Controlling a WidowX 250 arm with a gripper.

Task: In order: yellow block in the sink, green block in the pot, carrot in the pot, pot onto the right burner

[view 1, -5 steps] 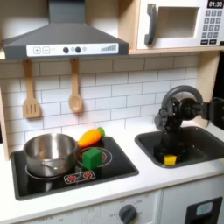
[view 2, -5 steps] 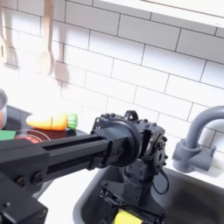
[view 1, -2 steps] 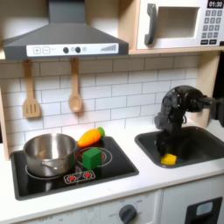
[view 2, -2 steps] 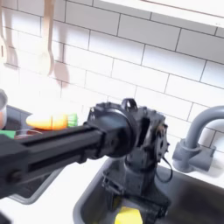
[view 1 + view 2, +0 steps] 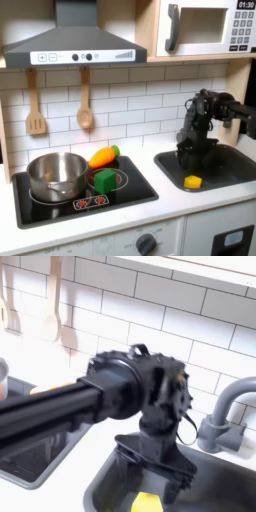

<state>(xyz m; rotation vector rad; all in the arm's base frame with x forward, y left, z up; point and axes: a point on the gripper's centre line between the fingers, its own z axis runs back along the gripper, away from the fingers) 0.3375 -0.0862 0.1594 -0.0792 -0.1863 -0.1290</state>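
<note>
1. Hanging on the tiled wall at the first exterior view's left: two wooden utensils (image 5: 35, 103), well above the cooktop (image 5: 140, 187).
2. Sitting on the left burner in the first exterior view: the pot (image 5: 57, 175), shiny, close to the cooktop's left and front edges, with bare counter (image 5: 100, 228) running in front of it.
3. Lying behind the right burner in the first exterior view: the carrot (image 5: 103, 156), orange body pointing left, green tip toward the wall.
4. Resting on the right burner, just in front of the carrot and just right of the pot: the green block (image 5: 105, 180); not touching the pot as far as can be told.
5. Lying free in the sink (image 5: 236, 170) near its front left corner: the yellow block (image 5: 193, 181); appearing in the second exterior view as a yellow patch (image 5: 146, 502) at the bottom edge, below the gripper.
6. Hovering above the sink's left part in both exterior views: the gripper (image 5: 192, 155), clear of the yellow block and gripping nothing; fingers spread apart in the second exterior view (image 5: 157, 463).
7. Standing at the second exterior view's right, close beside the gripper: the grey faucet (image 5: 224, 418), arched, leaving open basin below it.
</note>
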